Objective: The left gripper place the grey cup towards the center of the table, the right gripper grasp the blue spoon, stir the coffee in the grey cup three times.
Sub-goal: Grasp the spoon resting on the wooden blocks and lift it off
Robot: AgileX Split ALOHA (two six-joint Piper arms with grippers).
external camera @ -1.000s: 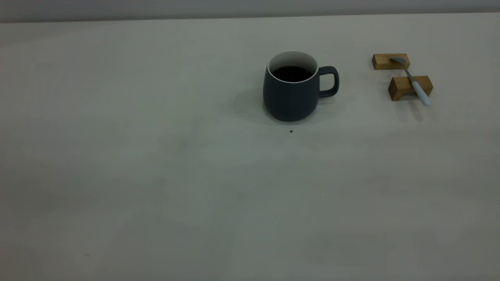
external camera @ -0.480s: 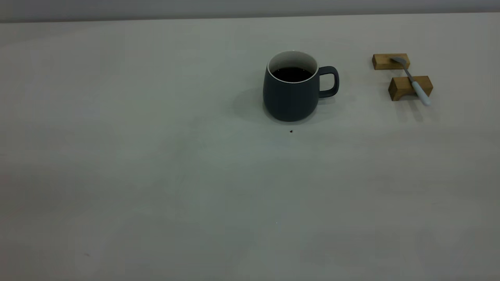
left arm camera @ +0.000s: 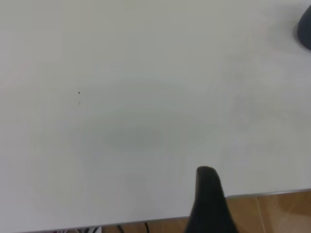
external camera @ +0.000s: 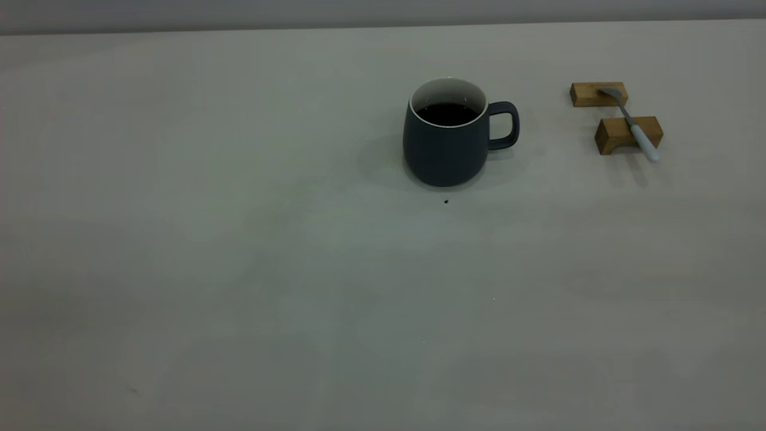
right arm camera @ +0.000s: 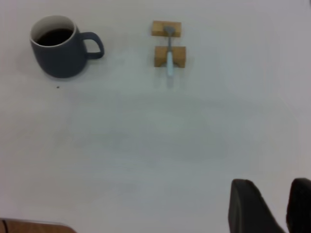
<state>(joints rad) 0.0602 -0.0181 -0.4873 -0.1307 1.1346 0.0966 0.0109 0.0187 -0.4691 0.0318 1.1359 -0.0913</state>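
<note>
Right gripper hangs over bare tabletop near one edge, well apart from everything — its two black fingers stand a little apart with nothing between them. Only one dark finger of the left gripper shows, near the table edge, but it is spread wide open. In the exterior view the grey cup stands upright toward the far edge, handle turned to the right edge, the coffee dark inside. Well to its right the blue spoon lies across two wooden blocks — bowl on the farther one, handle overhanging the nearer.
</note>
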